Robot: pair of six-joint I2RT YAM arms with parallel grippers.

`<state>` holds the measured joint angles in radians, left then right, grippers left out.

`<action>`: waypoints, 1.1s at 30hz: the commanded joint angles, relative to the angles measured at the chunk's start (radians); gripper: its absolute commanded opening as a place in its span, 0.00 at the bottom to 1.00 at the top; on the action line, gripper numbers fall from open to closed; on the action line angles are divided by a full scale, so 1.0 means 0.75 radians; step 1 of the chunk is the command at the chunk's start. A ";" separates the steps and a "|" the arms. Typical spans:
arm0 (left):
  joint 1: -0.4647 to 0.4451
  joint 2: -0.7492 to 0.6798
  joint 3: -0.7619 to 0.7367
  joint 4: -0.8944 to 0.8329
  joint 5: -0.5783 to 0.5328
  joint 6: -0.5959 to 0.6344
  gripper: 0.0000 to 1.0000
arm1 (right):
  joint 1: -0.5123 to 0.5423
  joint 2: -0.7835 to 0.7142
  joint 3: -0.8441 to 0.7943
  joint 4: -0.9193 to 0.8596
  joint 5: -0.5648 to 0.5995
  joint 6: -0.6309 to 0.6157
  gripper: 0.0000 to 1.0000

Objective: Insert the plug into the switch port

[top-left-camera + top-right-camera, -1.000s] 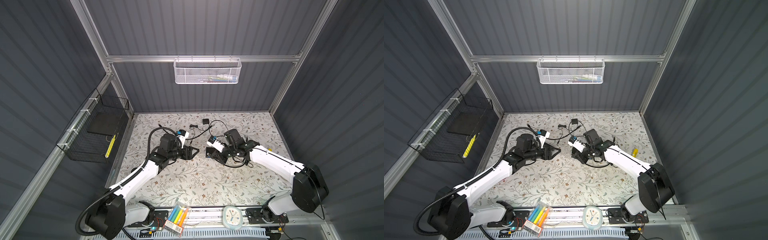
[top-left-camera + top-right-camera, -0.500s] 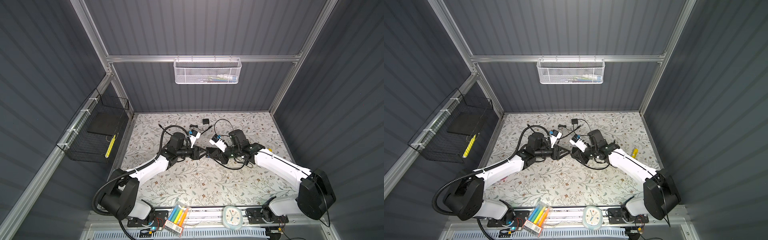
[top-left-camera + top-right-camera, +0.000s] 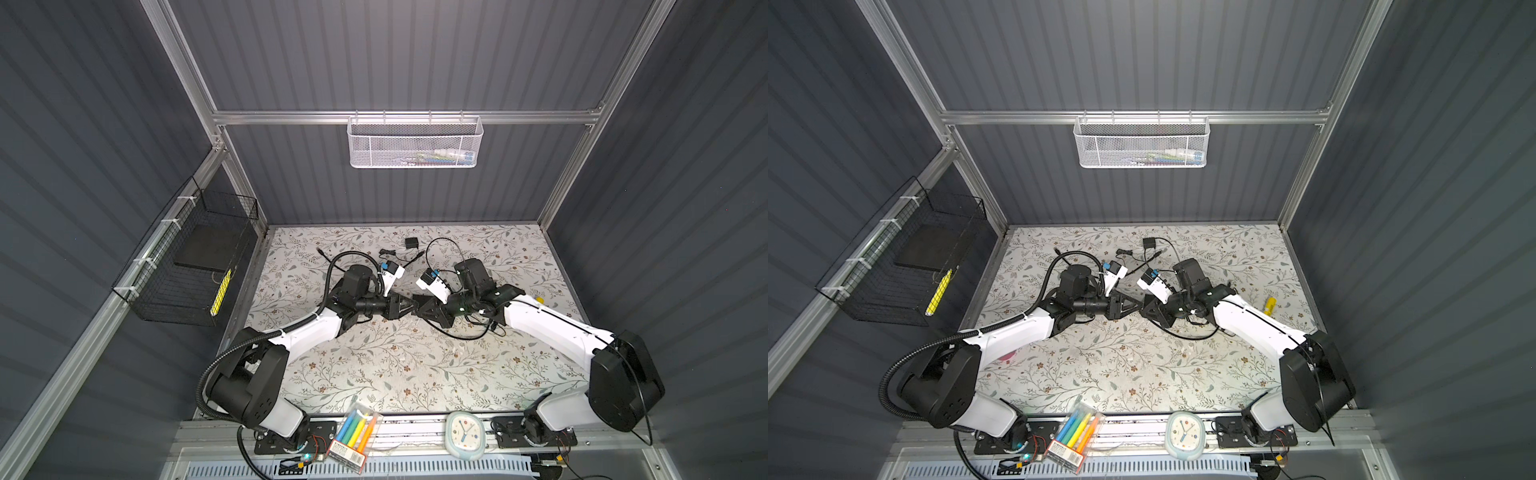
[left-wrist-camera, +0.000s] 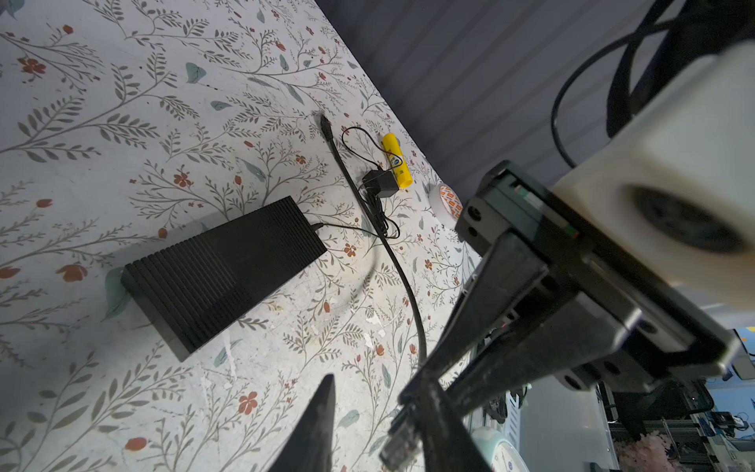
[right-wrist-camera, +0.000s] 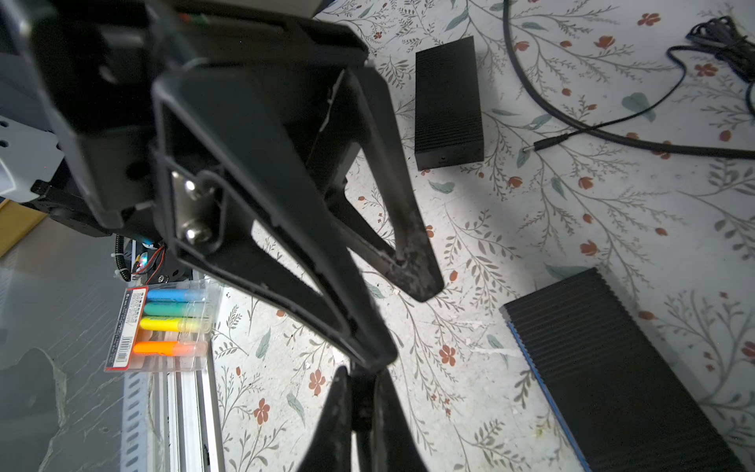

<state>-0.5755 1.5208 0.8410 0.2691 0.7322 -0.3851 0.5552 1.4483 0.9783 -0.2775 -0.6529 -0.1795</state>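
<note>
Table: white top with leaf and flower print [image 3: 415, 365].
Left gripper [image 3: 409, 306]: black, in from 9 o'clock to the table's middle; fingers apart, closing, one each side of the plug.
Right gripper [image 3: 424, 310]: black, in from 3 o'clock, tip to tip with the left one; clenched tight on the cable just behind the plug.
Plug: small see-through plastic plug [image 4: 402, 443] on the end of a round black cable [image 4: 402, 282]; up off the table, at the middle, just beside one left finger [image 4: 445, 429].
Switch: hard to tell which of two flat boxes; plain black ridged box [image 5: 449, 102] and blue-edged black ridged box [image 5: 621, 367], both flat on the table, apart from the plug.
Thin wire: small black pin tip [image 5: 547, 143] just beside the plain box, not touching.
Power block: small black cube [image 3: 411, 243] at 12 o'clock from the grippers.
Yellow stick [image 3: 539, 298]: at 3 o'clock, near the wall.
Front rail, 6 o'clock: clear pack of bright markers [image 3: 353, 436] and a little pale blue clock [image 3: 464, 434].
</note>
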 commanded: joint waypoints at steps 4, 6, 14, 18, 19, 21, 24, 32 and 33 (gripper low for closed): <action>-0.008 0.018 0.027 0.044 0.061 0.004 0.29 | -0.012 0.021 0.034 0.026 -0.046 0.013 0.00; -0.008 0.018 0.023 0.051 0.064 0.001 0.26 | -0.014 0.028 0.035 0.031 -0.050 0.013 0.00; -0.008 0.016 0.008 0.074 0.079 -0.013 0.12 | -0.017 0.041 0.049 0.035 -0.038 0.011 0.00; -0.008 0.014 -0.001 0.093 0.081 -0.029 0.05 | -0.018 0.041 0.053 0.025 -0.012 0.003 0.02; -0.008 0.012 -0.004 0.095 0.080 -0.030 0.03 | -0.018 0.038 0.053 0.023 -0.003 0.002 0.05; -0.008 0.009 -0.003 0.097 0.079 -0.036 0.02 | -0.021 0.034 0.053 0.013 0.016 -0.007 0.08; -0.008 0.005 -0.005 0.095 0.062 -0.042 0.00 | -0.023 0.023 0.055 -0.010 0.067 -0.022 0.18; -0.007 0.041 0.033 -0.005 -0.096 -0.103 0.00 | -0.028 -0.104 0.020 -0.112 0.294 -0.078 0.32; -0.007 0.049 0.047 -0.025 -0.119 -0.118 0.00 | -0.028 -0.133 0.001 -0.109 0.317 -0.079 0.32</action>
<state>-0.5755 1.5307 0.8433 0.3073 0.7010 -0.4355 0.5388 1.4109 0.9928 -0.3256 -0.5022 -0.2176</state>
